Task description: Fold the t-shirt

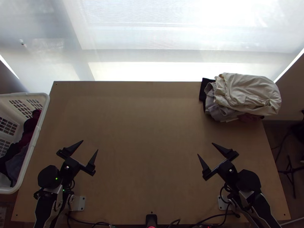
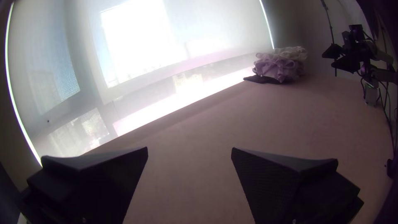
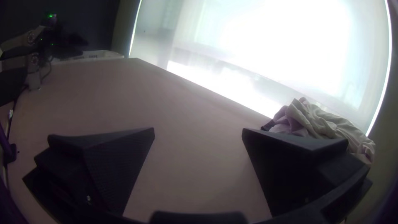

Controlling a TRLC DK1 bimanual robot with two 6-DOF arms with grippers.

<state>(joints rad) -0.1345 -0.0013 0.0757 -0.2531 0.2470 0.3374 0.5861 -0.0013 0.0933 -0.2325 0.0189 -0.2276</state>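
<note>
My left gripper (image 1: 90,145) at nine o'clock and right gripper (image 1: 205,149) at three gape empty. Farther, at two, sits a bunched cloth pile (image 1: 247,93), perhaps including the t-shirt; I'd guess light, limp fabric, best pinched by an upper fold.

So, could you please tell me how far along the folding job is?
Done: no finished fold visible; the cream, grey and black cloth pile looks heaped at the far right of the wooden table. In hand: nothing, with the black left gripper and black right gripper open. Left: seemingly the whole fold.
</note>
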